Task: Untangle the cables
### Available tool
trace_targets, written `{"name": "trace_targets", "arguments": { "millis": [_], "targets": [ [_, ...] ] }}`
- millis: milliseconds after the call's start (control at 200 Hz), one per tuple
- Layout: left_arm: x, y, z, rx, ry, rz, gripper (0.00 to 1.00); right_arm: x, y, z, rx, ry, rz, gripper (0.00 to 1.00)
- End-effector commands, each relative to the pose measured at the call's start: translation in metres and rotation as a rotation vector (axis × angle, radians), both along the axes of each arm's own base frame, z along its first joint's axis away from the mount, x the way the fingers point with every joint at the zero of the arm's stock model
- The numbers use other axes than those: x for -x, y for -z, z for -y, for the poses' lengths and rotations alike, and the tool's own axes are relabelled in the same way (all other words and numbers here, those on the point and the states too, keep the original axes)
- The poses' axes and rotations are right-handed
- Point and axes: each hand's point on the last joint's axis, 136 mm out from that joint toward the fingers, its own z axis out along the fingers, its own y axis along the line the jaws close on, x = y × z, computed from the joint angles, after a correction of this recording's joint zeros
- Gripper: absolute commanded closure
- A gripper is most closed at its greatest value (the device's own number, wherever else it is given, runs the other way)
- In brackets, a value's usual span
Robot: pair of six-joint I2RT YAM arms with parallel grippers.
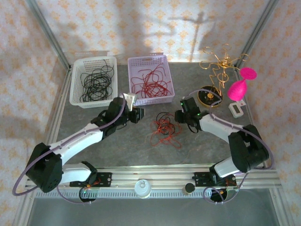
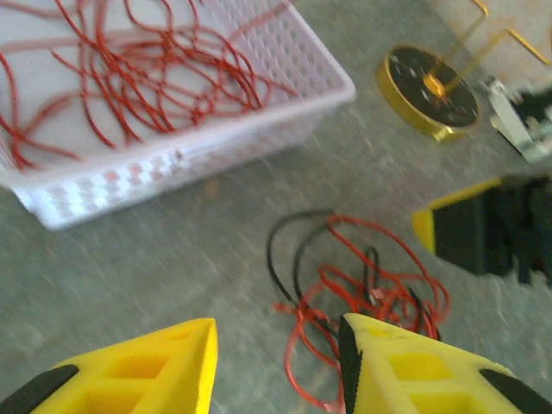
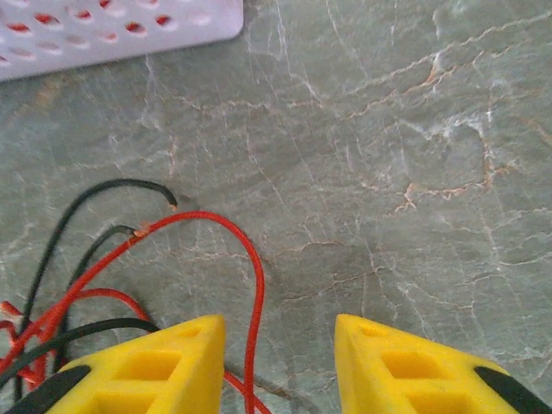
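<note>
A tangle of red and black cables point(image 1: 163, 128) lies on the grey table between my two grippers. My left gripper point(image 1: 137, 115) hovers just left of it, and my right gripper point(image 1: 180, 117) just right of it. In the left wrist view the left gripper point(image 2: 276, 366) stands open above bare table, and the tangle point(image 2: 366, 280) lies just beyond its right finger point(image 2: 414, 371). In the right wrist view the right gripper point(image 3: 280, 362) is open. A red cable loop point(image 3: 254, 267) runs down between its fingers near the left one, unpinched. Black cable ends point(image 3: 95, 191) lie to the left.
A white basket point(image 1: 75, 87) of black cables and a lilac basket point(image 1: 164, 63) of red cables stand at the back. A gold wire ornament point(image 1: 221, 66) on a round base point(image 2: 427, 90), a pink object point(image 1: 239, 87) and a small white device point(image 1: 235, 109) stand at the right.
</note>
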Motion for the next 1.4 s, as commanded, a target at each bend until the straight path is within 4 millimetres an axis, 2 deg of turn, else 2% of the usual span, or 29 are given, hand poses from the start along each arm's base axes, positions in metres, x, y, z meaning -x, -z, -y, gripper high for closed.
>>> {"name": "trace_targets", "arguments": {
  "millis": [0,105,290,475,591,681,796,976,1121,1136,1161,1256,1396],
  "targets": [
    [0.016,0.002,0.005,0.091,-0.001,-0.025,0.57,-0.001,0.009,-0.004,0.014,-0.034,-0.024,0.63],
    [0.028,0.013,0.002,0.117,-0.007,-0.047,0.57,0.002,0.022,-0.007,0.005,-0.045,-0.061,0.66],
    [0.035,0.024,-0.004,0.111,-0.017,-0.067,0.57,0.006,0.036,-0.009,-0.002,-0.052,-0.087,0.70],
    [0.035,0.025,-0.002,0.121,-0.012,-0.070,0.57,0.012,0.046,-0.010,-0.011,-0.060,-0.115,0.83],
    [0.035,0.021,0.000,0.133,-0.004,-0.068,0.57,0.011,0.038,-0.006,0.003,-0.043,-0.091,0.94],
    [0.035,0.012,0.003,0.150,0.007,-0.050,0.57,0.007,0.018,0.000,0.015,-0.020,-0.033,0.99],
    [0.037,-0.006,0.007,0.177,0.040,-0.016,0.57,0.003,-0.022,0.001,-0.004,-0.027,0.066,1.00],
    [0.038,-0.034,0.018,0.199,0.109,0.038,0.57,0.004,-0.084,-0.008,-0.027,-0.077,0.193,1.00],
    [0.042,-0.063,0.033,0.231,0.210,0.105,0.55,0.009,-0.129,-0.024,-0.052,-0.148,0.288,1.00],
    [0.043,-0.066,0.035,0.233,0.227,0.114,0.55,0.010,-0.132,-0.026,-0.054,-0.159,0.294,1.00],
    [0.045,-0.072,0.038,0.233,0.257,0.133,0.54,0.013,-0.148,-0.028,-0.073,-0.173,0.334,1.00],
    [0.043,-0.091,0.046,0.217,0.321,0.218,0.45,0.018,-0.174,-0.036,-0.100,-0.223,0.393,1.00],
    [0.031,-0.104,0.064,0.220,0.389,0.281,0.38,0.022,-0.210,-0.043,-0.141,-0.270,0.482,1.00]
  ]
}}
